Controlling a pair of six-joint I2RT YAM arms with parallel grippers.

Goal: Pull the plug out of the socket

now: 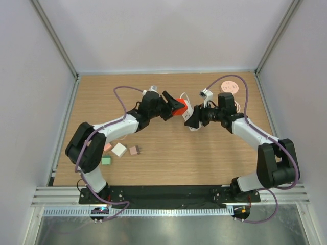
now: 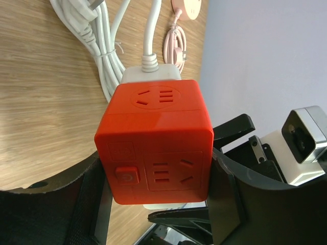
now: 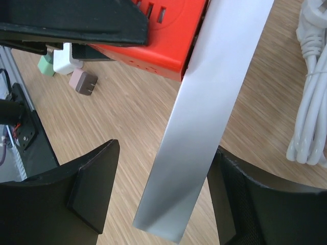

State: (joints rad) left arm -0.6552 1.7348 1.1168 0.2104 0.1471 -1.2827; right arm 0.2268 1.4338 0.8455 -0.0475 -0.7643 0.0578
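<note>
Left pincer (image 2: 156,173) clamped on red plastic cube plug (image 2: 153,148); right pincer (image 3: 167,150) apart around the flat white power strip.

Plug is lifted off the wooden table (image 3: 127,107), mid-table, pads pressing its two opposite sides. Power strip sits against the cube face toward the right arm. It passes between the right fingers (image 3: 94,194), with a visible gap on one side; can't tell whether it touches the other. White corded connector (image 2: 150,71) on the cube's far face, bundled white cable (image 3: 309,92) beside it. Green, white and dusty-pink small adapters (image 1: 119,151) lie near the left arm.
</note>
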